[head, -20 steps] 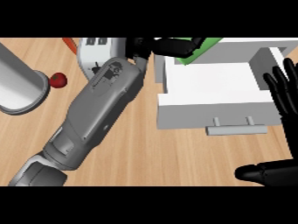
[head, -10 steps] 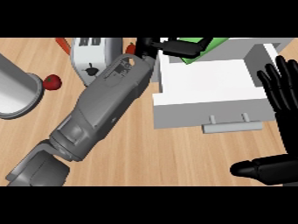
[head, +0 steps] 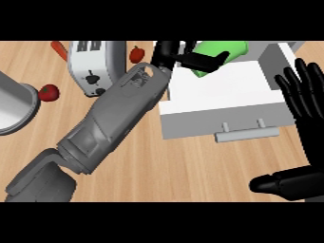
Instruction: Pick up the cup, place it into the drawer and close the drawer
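The left hand (head: 182, 56) reaches across from the lower left, its grey forearm lying diagonally over the tabletop (head: 192, 171), and its fingers and thumb are curled around the green cup (head: 224, 52). The cup lies tilted on its side in the grip, held over the back left part of the open drawer (head: 224, 90), above the white drawer floor rather than resting on it, as far as the view shows. The drawer is pulled out toward the robot, its front panel and handle (head: 245, 133) facing the lower edge.

The right hand (head: 311, 104) rests open at the right edge, fingers straight and pointing up, thumb out to the left, just beside the drawer's right end.

Left of the drawer stands a toaster (head: 90, 66), with a red vegetable (head: 136, 54) beside it, another red one (head: 47, 92) near a tall grey cylinder (head: 6, 104), and a carrot (head: 59, 47) at the back.

The step in hand looks like the placing: the cup is lifted and carried over the drawer but not released. The next move calls for lowering it inside the walls, opening the fingers, and drawing the arm clear before the front panel is pushed in to close.
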You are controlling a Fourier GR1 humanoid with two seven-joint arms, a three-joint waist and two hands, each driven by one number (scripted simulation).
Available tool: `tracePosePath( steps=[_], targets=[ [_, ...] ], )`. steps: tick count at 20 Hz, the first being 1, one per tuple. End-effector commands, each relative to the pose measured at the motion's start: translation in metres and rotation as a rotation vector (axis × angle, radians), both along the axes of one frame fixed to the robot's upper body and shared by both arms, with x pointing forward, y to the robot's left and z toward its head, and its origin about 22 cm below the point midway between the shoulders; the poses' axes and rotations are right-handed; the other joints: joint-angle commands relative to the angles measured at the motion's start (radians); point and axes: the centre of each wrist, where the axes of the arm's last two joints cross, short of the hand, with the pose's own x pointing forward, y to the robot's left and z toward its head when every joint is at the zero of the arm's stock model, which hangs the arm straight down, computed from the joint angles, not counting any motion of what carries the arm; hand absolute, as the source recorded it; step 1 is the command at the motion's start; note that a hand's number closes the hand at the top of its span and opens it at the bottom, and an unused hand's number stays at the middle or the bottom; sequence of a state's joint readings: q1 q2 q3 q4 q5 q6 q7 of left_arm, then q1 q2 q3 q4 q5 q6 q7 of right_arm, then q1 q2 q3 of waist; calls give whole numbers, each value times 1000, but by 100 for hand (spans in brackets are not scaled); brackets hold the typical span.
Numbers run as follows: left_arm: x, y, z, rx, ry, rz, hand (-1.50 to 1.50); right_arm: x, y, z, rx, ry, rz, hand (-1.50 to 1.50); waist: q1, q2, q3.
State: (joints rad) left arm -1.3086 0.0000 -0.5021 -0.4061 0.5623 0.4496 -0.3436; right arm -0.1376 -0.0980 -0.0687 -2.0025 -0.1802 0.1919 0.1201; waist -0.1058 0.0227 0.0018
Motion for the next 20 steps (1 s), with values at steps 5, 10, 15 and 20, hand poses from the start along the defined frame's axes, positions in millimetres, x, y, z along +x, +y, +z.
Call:
tracePosePath(
  steps=[5, 10, 15, 20],
  targets=[
    [0, -2, -4, 82, 5, 36, -150, -2, -7, 6, 26, -17, 17, -150, -7, 2, 0],
    [-11, -16, 6, -59, 3, -39, -150, 3, -2, -2, 55, -9, 29, -150, -1, 1, 0],
    [-12, -14, 7, -188, -65, -65, -150, 8, -4, 8, 97, 4, 77, -150, 25, -2, -1],
    [-5, -5, 8, -300, -42, -98, -150, -5, -23, 12, 85, -7, 85, -150, 61, -12, -1]
  ],
)
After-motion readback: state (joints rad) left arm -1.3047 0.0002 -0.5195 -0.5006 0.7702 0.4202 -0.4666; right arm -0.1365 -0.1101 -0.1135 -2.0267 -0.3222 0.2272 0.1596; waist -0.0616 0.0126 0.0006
